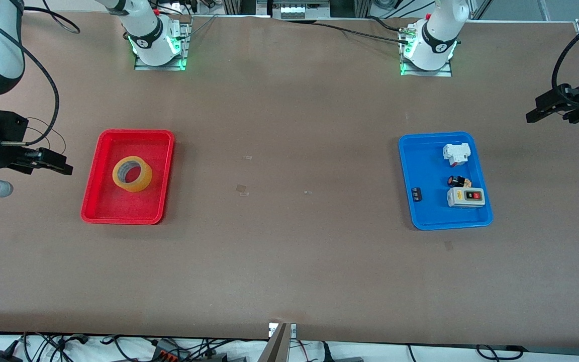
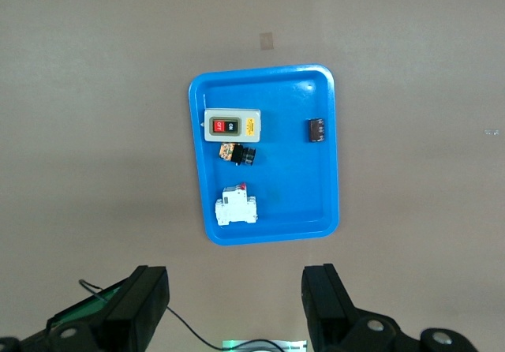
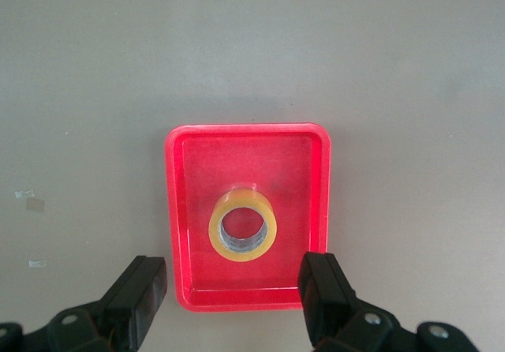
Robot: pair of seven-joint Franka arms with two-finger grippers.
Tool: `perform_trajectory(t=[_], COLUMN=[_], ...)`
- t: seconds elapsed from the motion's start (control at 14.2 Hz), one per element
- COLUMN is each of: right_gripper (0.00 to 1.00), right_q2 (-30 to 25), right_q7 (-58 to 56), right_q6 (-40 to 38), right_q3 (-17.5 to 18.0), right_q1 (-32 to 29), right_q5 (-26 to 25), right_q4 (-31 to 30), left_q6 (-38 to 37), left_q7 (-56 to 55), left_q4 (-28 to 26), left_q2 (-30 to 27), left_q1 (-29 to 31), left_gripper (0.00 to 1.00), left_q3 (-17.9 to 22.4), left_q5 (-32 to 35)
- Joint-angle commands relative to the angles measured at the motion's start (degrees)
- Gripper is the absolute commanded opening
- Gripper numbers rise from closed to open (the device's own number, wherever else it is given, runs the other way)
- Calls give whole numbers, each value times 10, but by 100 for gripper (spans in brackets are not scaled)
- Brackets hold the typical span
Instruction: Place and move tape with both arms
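The tape (image 1: 132, 173) lies flat in the red tray (image 1: 99, 198), likely easy to grab from above, with the right gripper (image 1: 51, 162) at its nine o'clock and the left gripper (image 1: 551, 108) waiting by the blue tray (image 1: 422, 218), both jaws open and holding nothing.

Lighting's pretty even and bright all over, soft and from overhead by the look of it. The matte brown tabletop (image 1: 289, 251) shows no hard glare, just a paler patch near the middle. Shadows are faint: a soft dark edge beside the red plastic tray (image 1: 99, 201) and the blue plastic tray (image 1: 422, 221). Green lights glow at both arm bases. The front view is sharp; in the wrist views the black fingers (image 3: 138, 293) up close look a bit soft.
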Motion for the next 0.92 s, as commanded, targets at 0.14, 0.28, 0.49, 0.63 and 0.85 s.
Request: perform_trajectory(t=[0.14,0.28,0.49,0.63,0.85], right_gripper=[100,100,100,100,100], right_q2=[-3,-20,-69,-94,-93], right_q7=[0,-3,1,1,-5], right_q6=[-13,-11,45,48,26], right_q3=[151,153,153,153,153], right_q1=[-133,-134,-134,-136,-137], right_q5=[-9,-25,-24,-21,-19], right_q4=[22,8,-85,-121,-105], left_q6=[-6,-7,-8,-10,-10], left_q7=[0,0,-1,-1,-2], left_q4=[10,10,10,10,10], left_q2=[-1,-1,-1,-2,-1], left_q1=[3,3,3,3,3], left_gripper=[100,100,100,100,100], left_q3=[0,0,-4,-5,-6], left_q5=[-6,-6,-5,-5,-7])
